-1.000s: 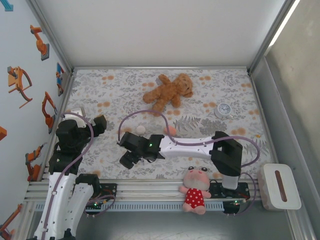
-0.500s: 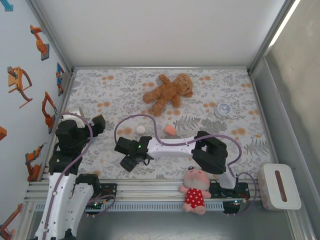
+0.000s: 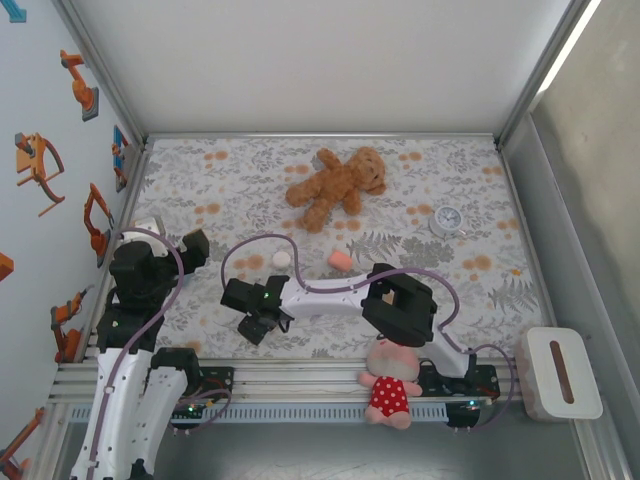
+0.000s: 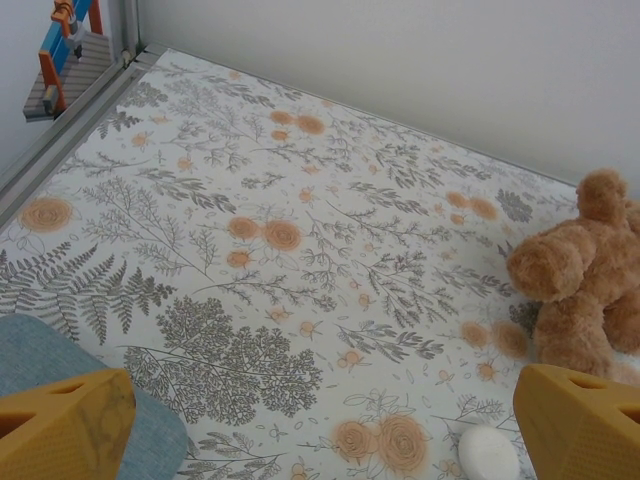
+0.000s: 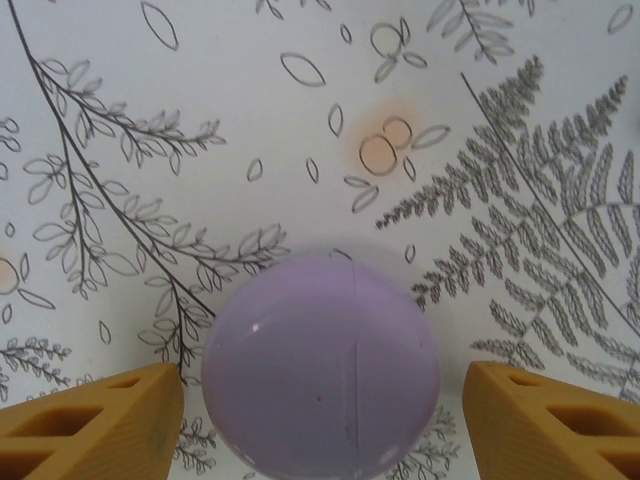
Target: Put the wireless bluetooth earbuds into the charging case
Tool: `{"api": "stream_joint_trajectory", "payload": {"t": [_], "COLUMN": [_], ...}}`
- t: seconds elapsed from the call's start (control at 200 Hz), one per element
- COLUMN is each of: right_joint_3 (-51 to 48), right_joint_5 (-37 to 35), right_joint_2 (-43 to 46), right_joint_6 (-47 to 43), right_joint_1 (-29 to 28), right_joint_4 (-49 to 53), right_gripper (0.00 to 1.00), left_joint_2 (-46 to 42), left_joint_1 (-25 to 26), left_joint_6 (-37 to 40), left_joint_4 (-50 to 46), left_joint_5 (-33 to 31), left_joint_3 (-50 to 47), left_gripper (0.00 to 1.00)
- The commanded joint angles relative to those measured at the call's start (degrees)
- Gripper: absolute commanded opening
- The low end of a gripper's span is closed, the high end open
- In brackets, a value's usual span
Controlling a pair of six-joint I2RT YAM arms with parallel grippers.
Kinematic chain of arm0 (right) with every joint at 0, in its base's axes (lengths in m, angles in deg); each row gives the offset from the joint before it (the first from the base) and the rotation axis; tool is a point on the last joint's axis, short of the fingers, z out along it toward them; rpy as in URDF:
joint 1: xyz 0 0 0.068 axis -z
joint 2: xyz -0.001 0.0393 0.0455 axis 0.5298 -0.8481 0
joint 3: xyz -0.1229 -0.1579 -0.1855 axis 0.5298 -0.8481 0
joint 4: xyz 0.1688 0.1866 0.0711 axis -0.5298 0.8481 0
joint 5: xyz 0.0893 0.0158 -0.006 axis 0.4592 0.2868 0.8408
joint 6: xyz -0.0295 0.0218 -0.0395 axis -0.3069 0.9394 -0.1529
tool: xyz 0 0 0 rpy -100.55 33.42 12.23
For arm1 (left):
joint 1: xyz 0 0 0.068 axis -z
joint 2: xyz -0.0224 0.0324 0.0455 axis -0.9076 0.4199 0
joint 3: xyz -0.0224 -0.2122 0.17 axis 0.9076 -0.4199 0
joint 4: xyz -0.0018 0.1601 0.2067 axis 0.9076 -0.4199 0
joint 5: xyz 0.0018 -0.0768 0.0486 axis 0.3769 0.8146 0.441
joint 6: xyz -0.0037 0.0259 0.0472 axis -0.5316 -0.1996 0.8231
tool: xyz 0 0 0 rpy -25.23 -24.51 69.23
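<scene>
While the left tool (image 4: 320,425) gapes, the right tool (image 5: 322,420) sits released around a lilac case (image 5: 320,350)

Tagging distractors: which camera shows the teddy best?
Top external: the whole teddy lies unobstructed on the floral mat, outline complete. Left wrist sees it closer and with more fur detail, but only in part, cut off by the right frame edge.

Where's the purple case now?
Right wrist view, bottom centre: the purple case lies on the floral cloth between the open fingers of the right gripper.
</scene>
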Motion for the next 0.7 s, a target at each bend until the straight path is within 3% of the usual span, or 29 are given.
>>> {"api": "stream_joint_trajectory", "payload": {"t": [0.0, 0.356, 0.426, 0.691], "right_joint_3": [2.46, 2.66, 2.07, -4.13], "right_joint_5": [-0.05, -0.77, -1.64, -3.60], "right_joint_2": [-1.58, -2.14, -1.56, 4.25], "right_joint_6": [-0.47, -0.79, -0.82, -2.88], "right_joint_1": [-0.33, -0.33, -0.32, -0.16], "right_joint_4": [2.10, 2.54, 2.39, -3.54], "right_gripper": [0.68, 0.57, 0.49, 0.49], "left_joint_2": [-0.58, -2.02, -2.14, -1.72], "left_joint_1": [-0.40, -0.38, -0.43, -0.45], "left_joint_6": [-1.12, -1.83, -1.59, -0.01], "left_joint_4": [-1.10, -1.05, -1.25, -2.23], "left_joint_5": [-0.39, -0.35, -0.25, 0.53], "left_joint_3": [-0.48, -1.09, -0.99, -0.28], "left_gripper": [0.96, 0.96, 0.96, 0.96]}}
